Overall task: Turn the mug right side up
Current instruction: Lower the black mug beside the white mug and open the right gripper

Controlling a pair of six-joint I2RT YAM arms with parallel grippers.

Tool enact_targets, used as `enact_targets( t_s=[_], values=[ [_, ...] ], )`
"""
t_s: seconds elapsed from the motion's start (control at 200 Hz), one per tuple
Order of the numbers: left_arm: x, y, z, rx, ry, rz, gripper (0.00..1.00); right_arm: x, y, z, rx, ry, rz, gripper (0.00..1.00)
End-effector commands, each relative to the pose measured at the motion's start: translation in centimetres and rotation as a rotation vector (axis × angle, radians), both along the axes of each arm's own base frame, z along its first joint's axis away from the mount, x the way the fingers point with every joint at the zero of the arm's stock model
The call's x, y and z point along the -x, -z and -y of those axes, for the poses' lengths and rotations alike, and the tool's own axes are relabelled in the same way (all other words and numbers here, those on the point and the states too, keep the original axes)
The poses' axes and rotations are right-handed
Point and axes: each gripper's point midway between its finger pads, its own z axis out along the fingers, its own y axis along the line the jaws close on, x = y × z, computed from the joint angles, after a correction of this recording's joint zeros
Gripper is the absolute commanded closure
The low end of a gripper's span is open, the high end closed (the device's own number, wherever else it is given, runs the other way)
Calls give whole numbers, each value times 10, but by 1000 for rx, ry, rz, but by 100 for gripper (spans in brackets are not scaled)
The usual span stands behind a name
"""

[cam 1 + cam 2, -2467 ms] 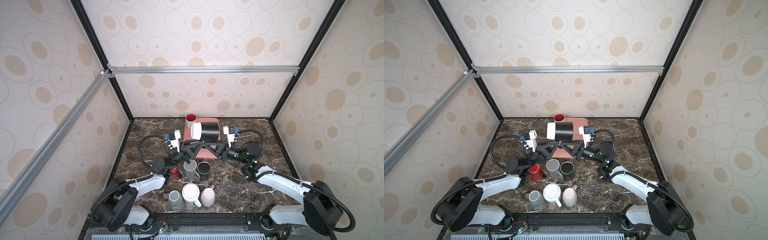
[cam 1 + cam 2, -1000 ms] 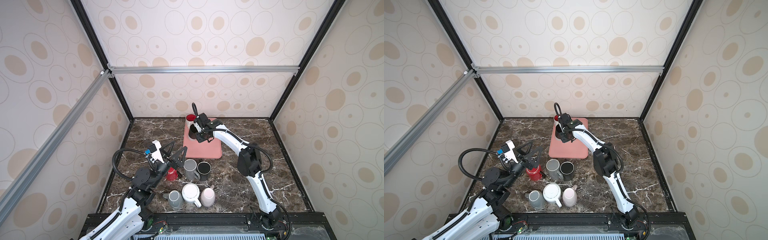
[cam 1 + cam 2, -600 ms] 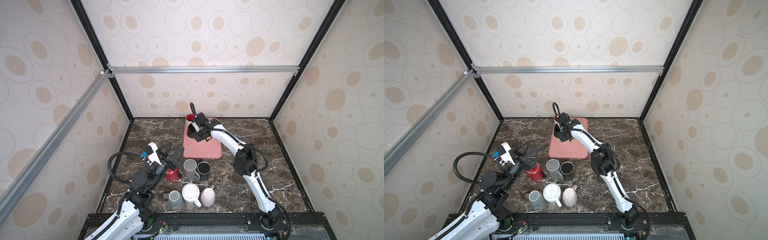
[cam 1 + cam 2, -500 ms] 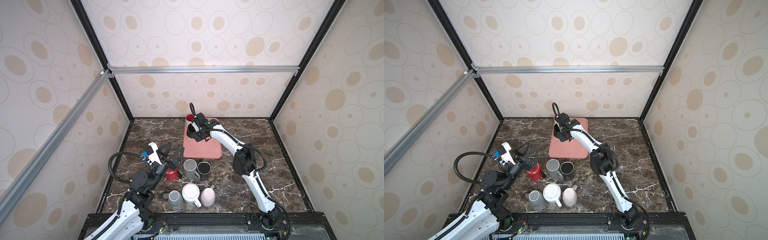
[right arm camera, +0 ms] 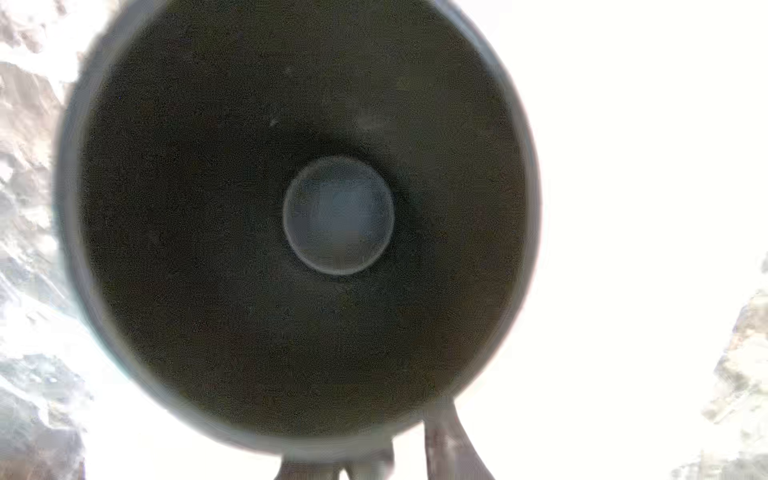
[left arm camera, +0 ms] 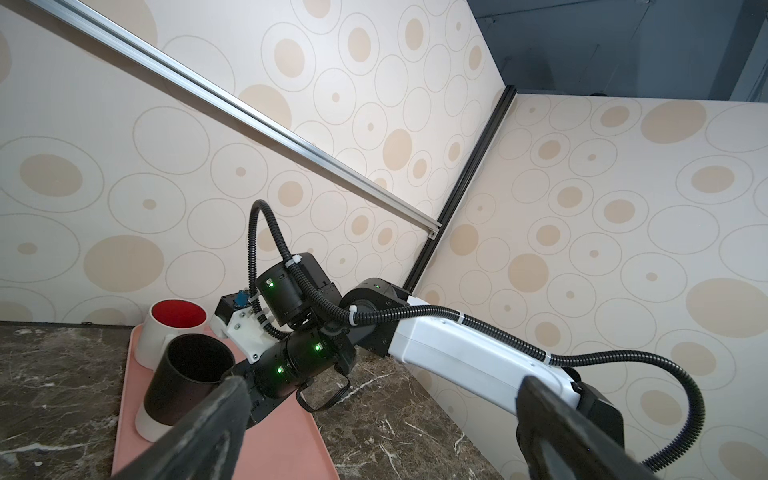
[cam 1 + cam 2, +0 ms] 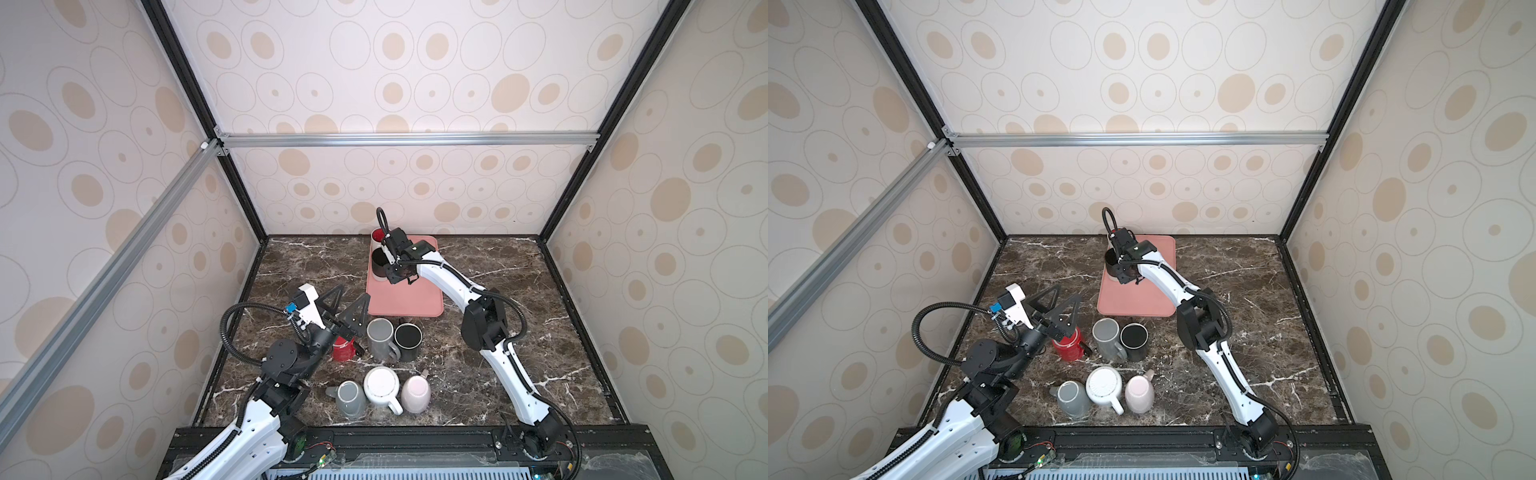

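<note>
At the worktop's (image 7: pixel 498 266) back, on the pink tray (image 7: pixel 409 301), the black mug (image 7: pixel 379 262) stands mouth up.
Your left gripper (image 7: pixel 349 293) holds its jaws wide by the red mug (image 7: pixel 343 350). The black mug looks like glazed ceramic, likely rigid, weighty and slick: pinch its wall at the rim. Whether the right gripper (image 7: pixel 391 268) there has its jaws clamped, you cannot tell.

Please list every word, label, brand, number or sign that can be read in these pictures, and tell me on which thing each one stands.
No text can be read anywhere.
Black mug, red-lined white mug, pink tray: plain, no print visible.
Grey mug, pale pink mug: plain too.
Blue tag on the left wrist: too small to tell whether it bears writing.
</note>
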Motion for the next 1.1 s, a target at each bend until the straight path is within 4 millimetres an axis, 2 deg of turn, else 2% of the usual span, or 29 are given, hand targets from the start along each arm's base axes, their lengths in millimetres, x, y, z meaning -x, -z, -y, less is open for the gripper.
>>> enact_targets(
  t_s=[0.0, 0.215, 0.325, 0.345, 0.375, 0.59, 0.655, 0.66, 0.68, 0.715, 0.855, 0.975, 1.095],
  values=[
    [0, -8, -3, 5, -14, 28, 1, -2, -8, -14, -36, -21, 32, 56],
    [-1, -5, -3, 0, -21, 22, 1, -5, -18, -14, -68, 2, 69, 47],
    [-2, -4, -3, -2, -22, 18, 1, -6, -35, -10, -104, 24, 111, 45],
    [-2, -4, -3, -2, -22, 18, 1, -4, -29, -7, -98, 26, 100, 44],
    [-2, -4, -3, -4, -21, 16, 1, -3, -31, -6, -107, 30, 106, 44],
    [-1, -7, -2, 3, -15, 16, 1, 14, -83, 0, -251, 25, 203, 34],
    [-1, -8, -3, 7, -17, 11, 1, 23, -102, 4, -291, 23, 225, 32],
    [-1, -8, -3, 6, -17, 10, 1, 24, -109, 4, -300, 23, 234, 32],
    [-1, -8, -3, 8, -17, 9, 1, 28, -104, 6, -301, 22, 222, 32],
    [-1, -8, -4, 11, -19, 5, 1, 37, -116, 9, -324, 15, 231, 30],
    [-3, -5, -3, 9, -19, -19, 1, 70, -136, 23, -401, 18, 224, 27],
    [-4, -2, 2, -5, 4, -37, 1, 108, -133, 41, -447, 30, 193, 24],
    [-8, 4, 10, -41, 26, -72, 1, 144, -121, 59, -484, 40, 153, 17]
  ],
)
